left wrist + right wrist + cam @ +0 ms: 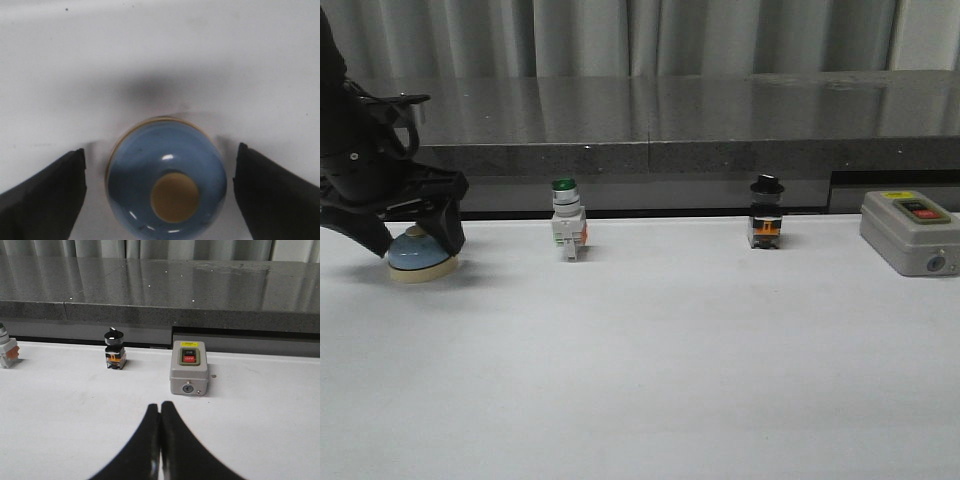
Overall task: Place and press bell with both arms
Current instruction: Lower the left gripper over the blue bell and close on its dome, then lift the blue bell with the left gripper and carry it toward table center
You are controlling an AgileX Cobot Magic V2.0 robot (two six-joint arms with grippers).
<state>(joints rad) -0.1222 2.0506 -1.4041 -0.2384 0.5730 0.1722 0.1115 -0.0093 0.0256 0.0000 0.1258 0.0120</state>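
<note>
White worktop [670,380], grey curtain behind. Small light-blue domed bell [418,256] with cream base sits at far left, between the left gripper's [412,240] open jaws, gaps both sides. Right gripper [160,440] jaws closed, empty.

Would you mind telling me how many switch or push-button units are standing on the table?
3, along the table's back edge: green-capped push-button left of centre, black-knobbed selector switch right of centre, grey box with red button far right.

Even, soft overhead light; the bell [166,181] looks blurred up close, with small glints and a faint shadow.
</note>
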